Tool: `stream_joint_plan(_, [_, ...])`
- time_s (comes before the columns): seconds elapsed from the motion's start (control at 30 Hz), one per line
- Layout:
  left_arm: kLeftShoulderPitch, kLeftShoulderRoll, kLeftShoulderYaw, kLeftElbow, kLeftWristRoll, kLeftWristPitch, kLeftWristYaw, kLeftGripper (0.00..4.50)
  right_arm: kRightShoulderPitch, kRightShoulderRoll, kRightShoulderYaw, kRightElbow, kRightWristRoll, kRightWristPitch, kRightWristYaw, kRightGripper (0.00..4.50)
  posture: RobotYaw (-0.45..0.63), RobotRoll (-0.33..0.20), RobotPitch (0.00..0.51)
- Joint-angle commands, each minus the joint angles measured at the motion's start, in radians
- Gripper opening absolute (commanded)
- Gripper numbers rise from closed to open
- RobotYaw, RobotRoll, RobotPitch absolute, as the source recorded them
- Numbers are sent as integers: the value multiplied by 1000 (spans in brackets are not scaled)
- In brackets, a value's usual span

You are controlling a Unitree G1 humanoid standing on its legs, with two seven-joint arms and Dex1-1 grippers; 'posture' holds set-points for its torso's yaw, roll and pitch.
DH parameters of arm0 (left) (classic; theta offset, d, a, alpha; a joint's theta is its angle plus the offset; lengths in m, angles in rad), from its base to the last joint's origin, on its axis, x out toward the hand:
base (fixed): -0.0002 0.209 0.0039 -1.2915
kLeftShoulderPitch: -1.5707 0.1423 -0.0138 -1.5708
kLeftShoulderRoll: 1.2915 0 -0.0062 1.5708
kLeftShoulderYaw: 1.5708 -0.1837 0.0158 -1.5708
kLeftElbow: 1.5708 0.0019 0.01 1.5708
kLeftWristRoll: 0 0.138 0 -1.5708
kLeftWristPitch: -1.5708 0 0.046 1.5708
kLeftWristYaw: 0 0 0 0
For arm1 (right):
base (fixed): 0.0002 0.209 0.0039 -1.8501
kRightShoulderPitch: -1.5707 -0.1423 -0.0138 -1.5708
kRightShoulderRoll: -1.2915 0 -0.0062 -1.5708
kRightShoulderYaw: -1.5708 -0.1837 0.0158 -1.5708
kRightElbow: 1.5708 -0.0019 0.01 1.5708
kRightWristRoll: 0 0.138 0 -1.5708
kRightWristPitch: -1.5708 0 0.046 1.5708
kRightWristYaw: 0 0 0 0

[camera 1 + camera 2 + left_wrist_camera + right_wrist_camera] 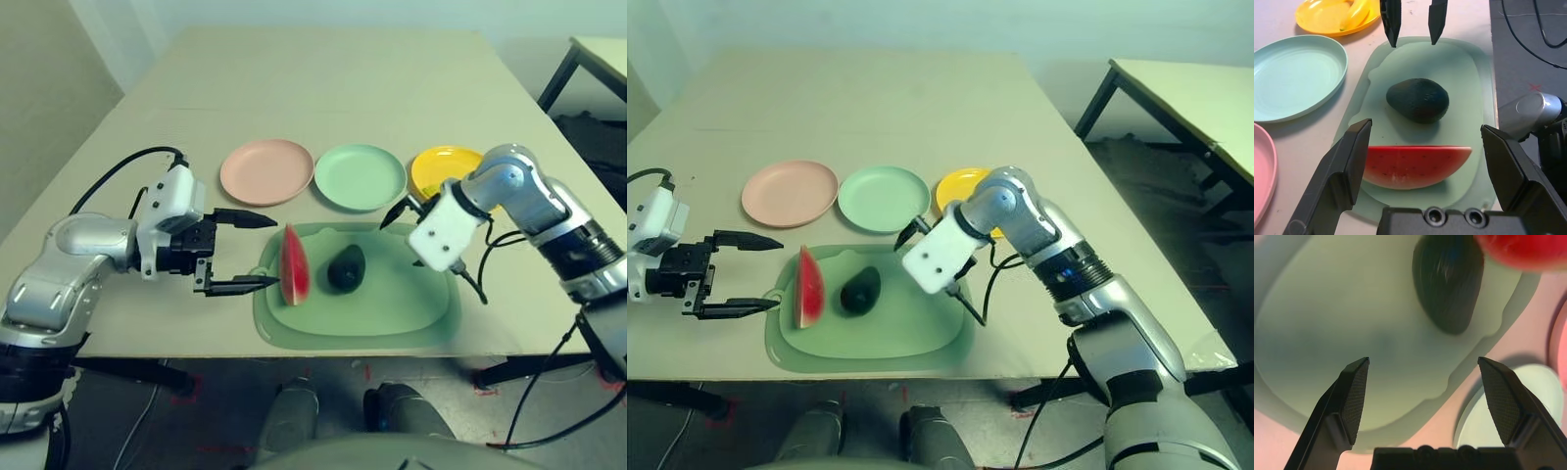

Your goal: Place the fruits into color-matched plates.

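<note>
Watermelon wedge (pixel 294 266) lies at avocado's (pixel 346 269) nine o'clock; banana (pixel 1355 13) plated; left gripper (pixel 1426 123) and right gripper (pixel 1424 358), jaws released; avocado pickup apparently underway, requiring right closure, then transfer towards twelve o'clock, mint plate

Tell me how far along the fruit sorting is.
Done: the banana sits in the yellow plate. In hand: nothing; both grippers' jaws are open. Left: the watermelon wedge and avocado lie on the cutting board, while the pink plate and mint plate are empty.
</note>
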State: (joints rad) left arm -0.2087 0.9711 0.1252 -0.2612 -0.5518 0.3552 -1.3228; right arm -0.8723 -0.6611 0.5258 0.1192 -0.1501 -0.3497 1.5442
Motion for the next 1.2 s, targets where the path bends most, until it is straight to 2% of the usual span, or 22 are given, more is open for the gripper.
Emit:
stream_joint_plan(0.03, [9,24,4,6,4,-9,-28,4500,19,25,18,-54,17,41,2,4460,122,0,89])
stream_joint_plan(0.43, [9,41,10,29,9,-33,-62,4500,-2,142,62,29,-69,35,-73,4460,132,0,94])
stream_joint_plan(1.0, [41,40,30,21,7,-32,-25,4500,13,229,85,154,-110,54,-134,4460,147,0,96])
stream_joint_plan(1.17, [35,39,26,32,15,-40,-25,4500,26,233,84,145,-98,74,-131,2750,146,0,97])
stream_joint_plan(1.2, [35,39,26,32,16,-41,-25,4500,28,230,83,143,-96,77,-129,2521,146,0,97])
